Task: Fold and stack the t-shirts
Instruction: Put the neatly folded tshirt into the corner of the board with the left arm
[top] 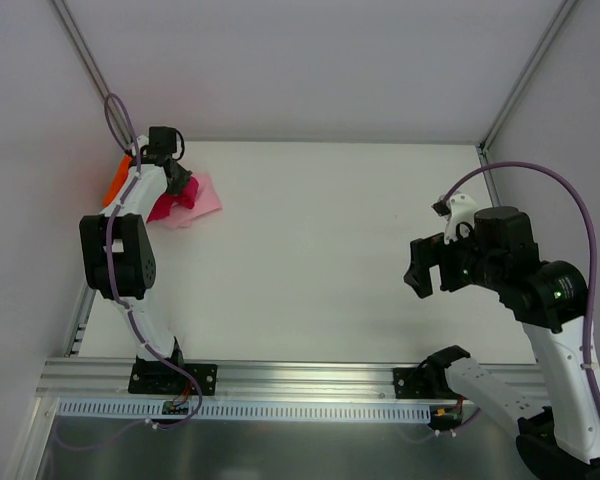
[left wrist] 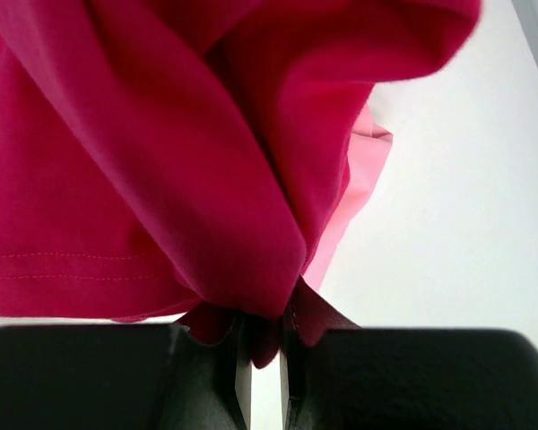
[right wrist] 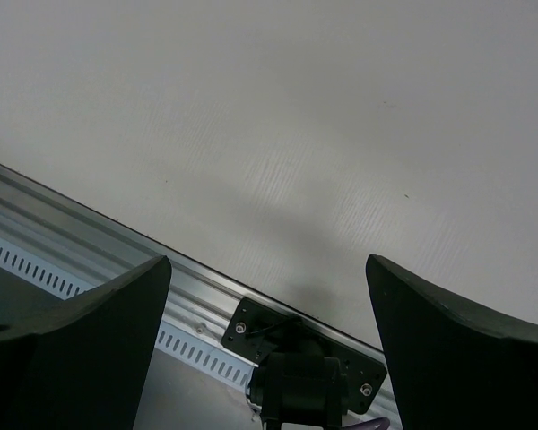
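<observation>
White table (top: 330, 250) inside pale grey walls, viewed from above, with a metal rail (top: 280, 378) along its near edge and both arm bases bolted to that rail.

Far from the metal rail, up past its left end: all three t-shirts gathered close together.
- Crimson t-shirt (left wrist: 161, 161): bunched and hanging in loose folds, clearly neither flat nor folded.
- Light pink t-shirt (top: 208, 196): lying on the table, touching the crimson cloth or partly under it. Looks fairly flat, though impossible to say whether neatly folded.
- Orange t-shirt (top: 113, 186): furthest to the left of the three, mostly hidden behind the left arm, showing only as a bright sliver.

Left gripper (left wrist: 264, 358) also far from the metal rail, at the shirts. Fingers pressed nearly together, pinching a gathered edge of the crimson t-shirt. Red cloth fills most of the wrist view, with hem stitching visible.

Right gripper (top: 426, 272) much nearer the metal rail, above its right end and well apart from the shirts. Fingers spread wide, holding nothing, with bare table beneath.

Judged progress: early to middle.
- Possibly the two smaller shirts already dealt with, but unconfirmed at this size.
- Left to do, on this reading: spread the crimson t-shirt flat, fold it, then pile all three into one stack.
- No tidy stack visible yet.
</observation>
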`<action>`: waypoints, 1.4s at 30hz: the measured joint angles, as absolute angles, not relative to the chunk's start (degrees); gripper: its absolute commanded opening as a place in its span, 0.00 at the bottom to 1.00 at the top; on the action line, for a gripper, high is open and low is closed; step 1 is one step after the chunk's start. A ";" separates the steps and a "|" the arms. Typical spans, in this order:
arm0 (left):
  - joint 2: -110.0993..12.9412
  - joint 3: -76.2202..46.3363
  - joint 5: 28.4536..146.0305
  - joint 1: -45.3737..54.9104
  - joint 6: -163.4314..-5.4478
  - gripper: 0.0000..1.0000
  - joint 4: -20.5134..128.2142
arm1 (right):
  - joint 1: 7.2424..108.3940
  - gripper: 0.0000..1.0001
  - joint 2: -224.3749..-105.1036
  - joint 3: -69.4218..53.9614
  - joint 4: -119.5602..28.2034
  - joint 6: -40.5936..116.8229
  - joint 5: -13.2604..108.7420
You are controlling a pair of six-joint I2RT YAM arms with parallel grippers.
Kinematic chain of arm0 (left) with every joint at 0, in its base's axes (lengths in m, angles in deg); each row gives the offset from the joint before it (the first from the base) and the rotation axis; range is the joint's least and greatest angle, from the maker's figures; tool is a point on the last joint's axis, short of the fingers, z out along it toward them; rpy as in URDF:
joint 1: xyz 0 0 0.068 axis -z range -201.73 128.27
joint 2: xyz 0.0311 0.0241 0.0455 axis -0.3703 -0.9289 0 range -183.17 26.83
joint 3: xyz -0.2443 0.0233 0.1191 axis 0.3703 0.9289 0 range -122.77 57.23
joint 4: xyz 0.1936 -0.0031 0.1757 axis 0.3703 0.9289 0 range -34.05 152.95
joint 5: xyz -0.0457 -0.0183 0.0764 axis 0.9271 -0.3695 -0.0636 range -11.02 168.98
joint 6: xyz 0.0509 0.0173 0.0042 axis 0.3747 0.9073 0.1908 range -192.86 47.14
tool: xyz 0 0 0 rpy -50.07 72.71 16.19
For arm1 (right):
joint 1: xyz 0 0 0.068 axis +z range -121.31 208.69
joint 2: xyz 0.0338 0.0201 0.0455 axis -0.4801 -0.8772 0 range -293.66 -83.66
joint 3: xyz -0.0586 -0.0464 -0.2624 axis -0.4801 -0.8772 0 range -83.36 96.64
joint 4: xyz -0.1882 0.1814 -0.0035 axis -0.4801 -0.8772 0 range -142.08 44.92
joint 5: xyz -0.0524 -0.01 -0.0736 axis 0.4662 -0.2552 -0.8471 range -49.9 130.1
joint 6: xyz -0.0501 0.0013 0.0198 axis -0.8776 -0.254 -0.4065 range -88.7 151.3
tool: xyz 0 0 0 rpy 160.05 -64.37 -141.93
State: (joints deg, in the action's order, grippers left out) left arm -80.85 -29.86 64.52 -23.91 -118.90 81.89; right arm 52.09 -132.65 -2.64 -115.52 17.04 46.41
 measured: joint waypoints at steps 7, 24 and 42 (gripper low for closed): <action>-80.63 -28.73 68.11 -24.04 -120.37 0.46 80.49 | 52.09 0.96 -132.48 -1.70 -115.74 16.67 44.79; -65.84 -31.98 75.12 -23.91 -119.23 0.99 76.82 | 52.11 0.96 -130.22 -10.13 -113.22 17.17 45.16; -86.38 -49.47 80.65 -26.70 -108.63 0.94 72.60 | 52.11 0.97 -128.41 -10.99 -110.84 19.55 49.60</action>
